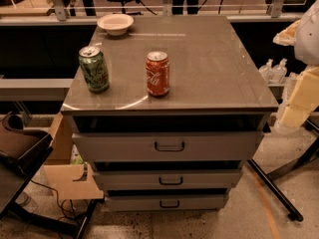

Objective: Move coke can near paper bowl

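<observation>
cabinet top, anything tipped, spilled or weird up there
Nothing stands out. The coke can and green can stand upright and apart near the front edge; the paper bowl sits right way up at the back left corner. No spill shows. The end effector is off the right side, away from the cans.

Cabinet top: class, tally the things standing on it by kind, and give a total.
Cans: 2, coke can and green can
Bowls: 1, paper bowl
Total: 3
Uncounted: gripper, at the right edge, off the cabinet top
</observation>
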Controlling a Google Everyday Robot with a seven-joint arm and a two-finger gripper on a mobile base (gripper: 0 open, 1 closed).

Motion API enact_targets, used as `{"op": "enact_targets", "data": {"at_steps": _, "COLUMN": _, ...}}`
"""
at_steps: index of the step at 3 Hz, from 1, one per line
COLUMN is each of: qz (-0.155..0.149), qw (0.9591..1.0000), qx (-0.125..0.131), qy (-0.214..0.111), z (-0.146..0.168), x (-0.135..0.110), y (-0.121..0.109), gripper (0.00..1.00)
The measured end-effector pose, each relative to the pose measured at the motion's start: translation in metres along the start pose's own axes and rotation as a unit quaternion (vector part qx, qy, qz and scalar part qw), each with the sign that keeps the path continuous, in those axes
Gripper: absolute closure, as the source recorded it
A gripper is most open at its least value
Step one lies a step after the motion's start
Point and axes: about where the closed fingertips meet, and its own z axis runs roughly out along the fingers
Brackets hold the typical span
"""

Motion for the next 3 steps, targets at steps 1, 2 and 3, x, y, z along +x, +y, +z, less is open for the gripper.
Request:
{"op": "enact_targets", "data": {"at_steps": 1, "qz": 0.000, "qw": 1.0000, "qx": 0.000, "qy": 0.000, "z": 0.000, "x": 0.000, "y": 0.000, "gripper": 0.00}}
{"op": "enact_targets", "data": {"at_steps": 2, "qz": 0.026, "qw": 0.9991, "qx": 0.025, "qy": -0.022, "z": 0.004, "x": -0.002, "y": -0.009, "gripper": 0.00}}
{"op": "enact_targets", "data": {"at_steps": 3, "qz": 0.106, "qw": 0.9908, "qx": 0.045, "qy": -0.071, "z": 0.028, "x": -0.001, "y": -0.008, "gripper": 0.00}}
